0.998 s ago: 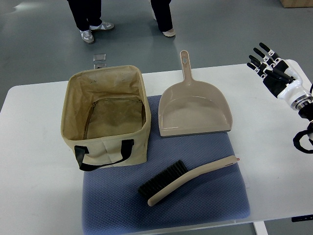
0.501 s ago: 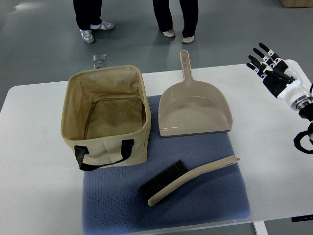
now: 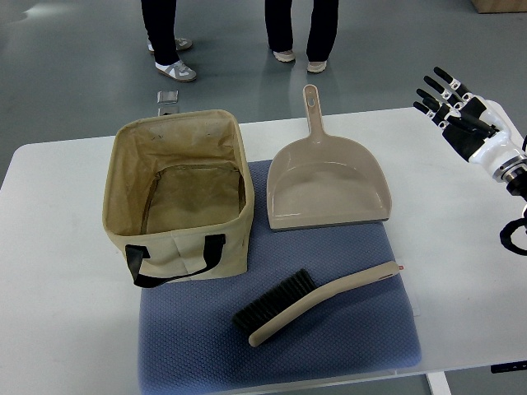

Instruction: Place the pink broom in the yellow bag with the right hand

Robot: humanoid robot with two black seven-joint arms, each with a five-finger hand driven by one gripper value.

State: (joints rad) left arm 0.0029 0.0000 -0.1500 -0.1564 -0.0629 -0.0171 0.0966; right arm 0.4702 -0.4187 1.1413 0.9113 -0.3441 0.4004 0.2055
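1. The broom (image 3: pixel 317 300) lies flat on the blue mat (image 3: pixel 280 354); we see its dark bristles pointing toward the mat's near-left part and its pale handle running up toward the mat's right edge.
2. The bag (image 3: pixel 177 197) stands open and upright, partly on the mat's far-left corner, with a black strap on its near wall; we see nothing inside it.
3. A dustpan (image 3: pixel 328 189) rests on the mat's far edge, just beside the bag, handle pointing away from the mat.
4. Our right hand (image 3: pixel 457 111) hovers well apart from the mat, beyond its far-right corner, fingers spread and holding nothing.
5. Past the mat and the table (image 3: pixel 58 329), two people's legs (image 3: pixel 296 25) stand on the floor.
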